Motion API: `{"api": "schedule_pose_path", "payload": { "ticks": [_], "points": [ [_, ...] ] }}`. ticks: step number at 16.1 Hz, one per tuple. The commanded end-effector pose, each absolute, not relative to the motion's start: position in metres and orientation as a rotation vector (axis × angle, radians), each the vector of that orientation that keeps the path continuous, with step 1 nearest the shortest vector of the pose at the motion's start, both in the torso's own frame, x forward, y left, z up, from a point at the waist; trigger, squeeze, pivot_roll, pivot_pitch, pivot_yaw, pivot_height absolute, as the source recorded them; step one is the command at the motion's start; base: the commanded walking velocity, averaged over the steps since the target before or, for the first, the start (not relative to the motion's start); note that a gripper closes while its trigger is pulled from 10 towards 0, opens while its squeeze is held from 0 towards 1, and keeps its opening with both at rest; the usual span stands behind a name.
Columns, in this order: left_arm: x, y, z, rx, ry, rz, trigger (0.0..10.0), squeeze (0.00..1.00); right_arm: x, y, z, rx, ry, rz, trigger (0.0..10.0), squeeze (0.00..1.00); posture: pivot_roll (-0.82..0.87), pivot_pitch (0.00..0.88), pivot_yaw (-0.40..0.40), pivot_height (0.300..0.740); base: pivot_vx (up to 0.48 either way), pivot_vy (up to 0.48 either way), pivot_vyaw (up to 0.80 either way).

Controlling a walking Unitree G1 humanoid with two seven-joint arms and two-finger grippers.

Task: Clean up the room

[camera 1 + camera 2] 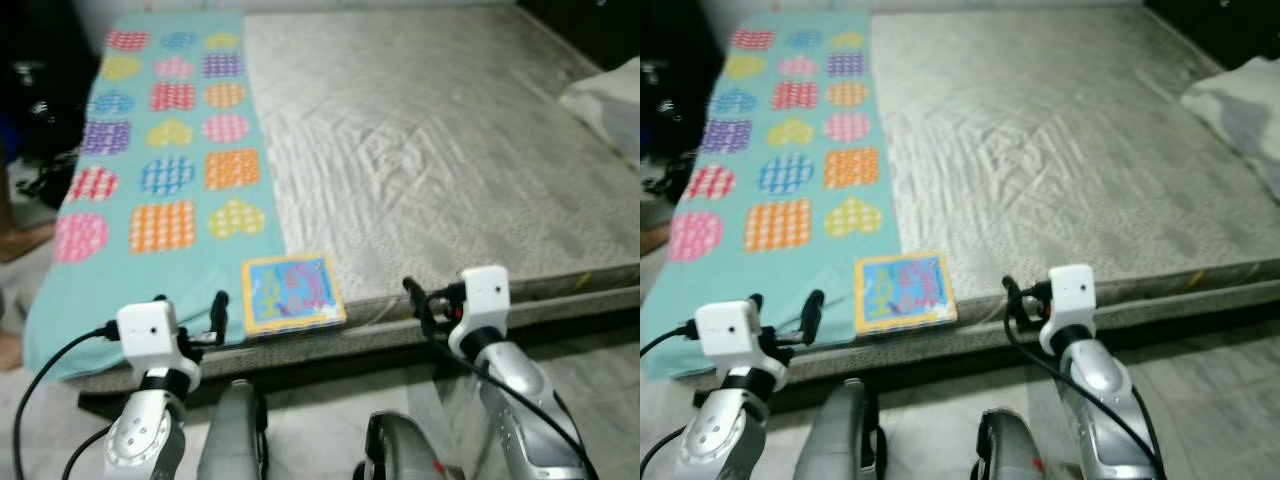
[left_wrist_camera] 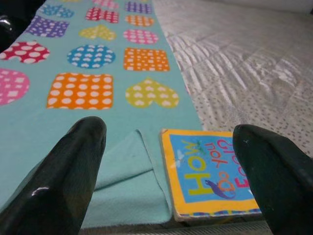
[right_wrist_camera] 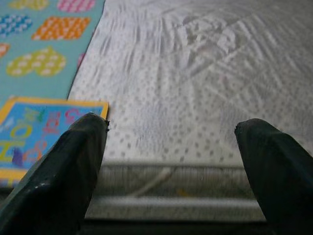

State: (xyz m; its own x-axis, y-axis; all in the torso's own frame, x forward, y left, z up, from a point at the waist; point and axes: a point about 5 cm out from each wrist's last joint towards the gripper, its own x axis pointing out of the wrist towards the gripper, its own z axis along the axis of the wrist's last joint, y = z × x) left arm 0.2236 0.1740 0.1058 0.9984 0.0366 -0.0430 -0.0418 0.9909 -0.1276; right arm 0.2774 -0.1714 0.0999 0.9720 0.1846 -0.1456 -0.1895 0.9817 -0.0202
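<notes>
The left tool [image 1: 190, 315] hangs low at the foot edge of the bed [image 1: 450, 150], its two black fingers [image 2: 58, 176] spread well apart and holding nothing. It sits over the hem of the blanket [image 1: 160, 170], a teal cloth printed with dotted hearts and squares that runs up the bed's left side. The hem is folded up in a small flap just beside the book [image 1: 292, 293].

The book lies flat at the very foot edge of the bed, touching the blanket's right border and partly on the bare mattress. It is a small, square, brightly coloured children's book with a yellow border. It looks thick for its size, likely a board book: stiff, light, not fragile, with a glossy cover that could slide under a pinch. The best hold, I judge, is across its near edge, which lies at the mattress rim, one finger above and one below.

The right tool [image 1: 425, 305] hovers at the same edge to the right of the book, fingers [image 3: 63, 171] likewise parted and empty.

The mattress is grey, quilted and dotted, soft and slightly rumpled, so pressing down would sink the book. A white bundle [image 1: 610, 100] of bedding lies at the far right. The floor [image 1: 600, 370] below is pale tile.
</notes>
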Motion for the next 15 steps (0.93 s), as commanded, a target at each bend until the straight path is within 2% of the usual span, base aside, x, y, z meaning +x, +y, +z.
{"api": "schedule_pose_path", "payload": {
  "ticks": [1,5,11,15],
  "points": [
    [0.225,0.175,0.109,-0.121,0.029,0.042,10.0,0.0,0.276,-0.176,0.097,-0.042,0.155,0.186,10.0,0.0,0.02,0.203,-0.044,0.595,0.0,0.0,0.0],
    [0.226,0.174,0.109,-0.135,0.026,0.04,10.0,0.0,0.281,-0.183,0.099,-0.059,0.149,0.176,10.0,0.0,0.02,0.202,-0.044,0.595,0.0,0.0,0.0],
    [0.226,0.17,0.112,-0.154,0.003,-0.005,10.0,0.0,0.282,-0.178,0.097,-0.06,0.147,0.193,10.0,0.0,0.02,0.19,-0.045,0.595,0.0,0.0,0.0],
    [0.228,0.169,0.113,-0.157,-0.001,-0.019,10.0,0.0,0.286,-0.178,0.099,-0.066,0.139,0.195,10.0,0.0,0.03,0.19,-0.044,0.595,0.269,0.0,0.0]
  ]
}}
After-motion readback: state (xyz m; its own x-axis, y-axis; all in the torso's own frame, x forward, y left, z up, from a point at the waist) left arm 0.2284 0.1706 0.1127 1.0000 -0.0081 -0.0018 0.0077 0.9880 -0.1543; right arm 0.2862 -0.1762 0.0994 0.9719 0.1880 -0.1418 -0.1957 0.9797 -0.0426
